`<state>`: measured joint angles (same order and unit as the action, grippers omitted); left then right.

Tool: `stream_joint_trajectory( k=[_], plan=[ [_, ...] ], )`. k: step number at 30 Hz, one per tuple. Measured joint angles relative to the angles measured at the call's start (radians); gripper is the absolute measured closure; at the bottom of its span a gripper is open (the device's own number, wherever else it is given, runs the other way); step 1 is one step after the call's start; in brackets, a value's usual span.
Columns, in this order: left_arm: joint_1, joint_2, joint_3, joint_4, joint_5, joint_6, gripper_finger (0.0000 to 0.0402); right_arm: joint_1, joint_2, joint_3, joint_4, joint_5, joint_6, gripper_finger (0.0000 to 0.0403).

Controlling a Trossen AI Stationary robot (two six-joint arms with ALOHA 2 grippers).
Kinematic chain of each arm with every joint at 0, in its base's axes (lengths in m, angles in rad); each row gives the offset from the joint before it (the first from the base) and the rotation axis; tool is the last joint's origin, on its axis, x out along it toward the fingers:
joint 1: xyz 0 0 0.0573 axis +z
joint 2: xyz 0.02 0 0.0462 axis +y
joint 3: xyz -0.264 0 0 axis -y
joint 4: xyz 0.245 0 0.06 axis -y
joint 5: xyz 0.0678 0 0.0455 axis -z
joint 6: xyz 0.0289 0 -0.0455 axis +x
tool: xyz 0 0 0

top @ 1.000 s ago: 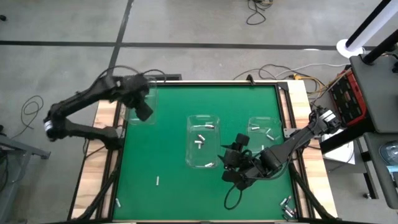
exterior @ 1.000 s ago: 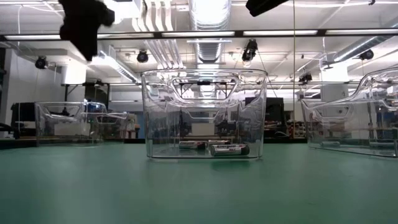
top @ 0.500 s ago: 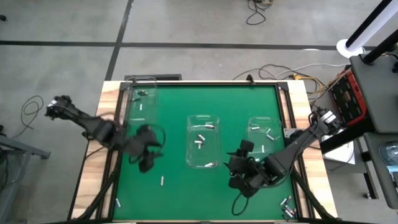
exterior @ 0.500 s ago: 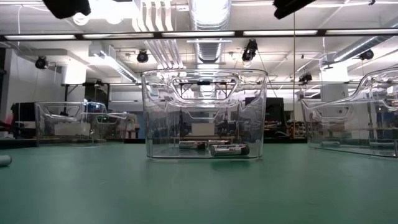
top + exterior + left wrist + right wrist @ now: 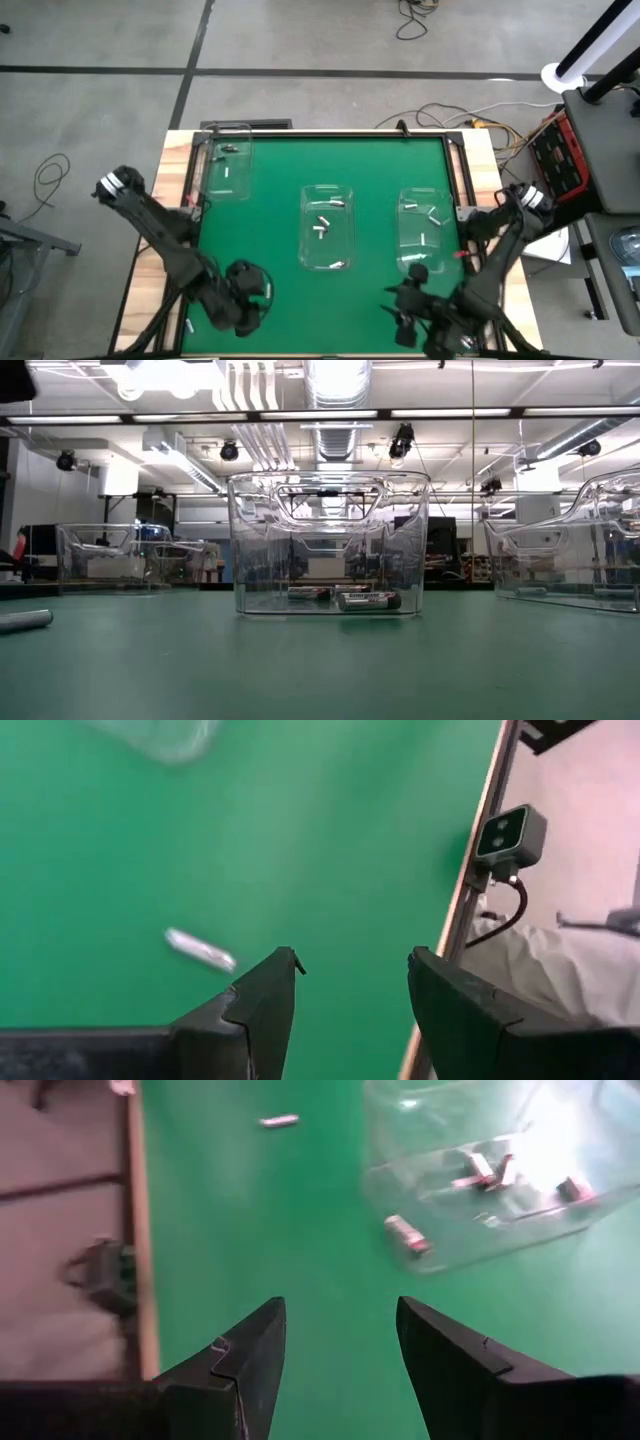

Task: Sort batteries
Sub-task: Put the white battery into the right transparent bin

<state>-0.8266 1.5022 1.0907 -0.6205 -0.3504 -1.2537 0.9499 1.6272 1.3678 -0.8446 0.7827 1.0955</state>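
Note:
Silvery batteries lie in three clear bins: left [image 5: 225, 170], middle [image 5: 327, 226] and right [image 5: 425, 225]. One loose battery [image 5: 200, 950] lies on the green mat ahead of my left gripper [image 5: 350, 960], which hovers open over the near left of the mat [image 5: 248, 297]. The low view shows a loose battery [image 5: 25, 621] at its left. My right gripper [image 5: 340, 1305] is open above the near right of the mat [image 5: 412, 292]. It faces the middle bin [image 5: 480, 1180] and another loose battery [image 5: 278, 1121]. Both grippers hold nothing.
One battery [image 5: 188, 325] lies on the green mat at the near left. A small camera [image 5: 510, 832] stands on the table's edge rail. The mat [image 5: 330, 300] between the two grippers lies bare. The wooden border [image 5: 138, 1230] runs beside the mat.
My left gripper has swung from over the far left bin toward the near edge, to the near left of the mat. My right gripper has drawn back from beside the middle bin toward the near edge. A loose battery has come into the low view from its left.

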Motion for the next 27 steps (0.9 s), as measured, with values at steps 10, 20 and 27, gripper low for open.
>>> stream_joint_trajectory(
  k=[10, 20, 27],
  plan=[
    [-0.016, 0.341, 0.233, -0.112, -0.046, -0.278, 0.0228, 0.125, 0.092, 0.0, 0.085, 0.03, 0.223, 0.0218],
    [0.027, 0.632, 0.515, -0.568, -0.13, -0.571, 0.0228, 0.203, 0.137, 0.035, 0.204, 0.07, 0.24, 0.0218],
    [0.075, 0.764, 0.569, -0.584, -0.118, -0.583, 0.0228, 0.215, 0.169, 0.1, 0.205, 0.084, 0.195, 0.0218]
  ],
)
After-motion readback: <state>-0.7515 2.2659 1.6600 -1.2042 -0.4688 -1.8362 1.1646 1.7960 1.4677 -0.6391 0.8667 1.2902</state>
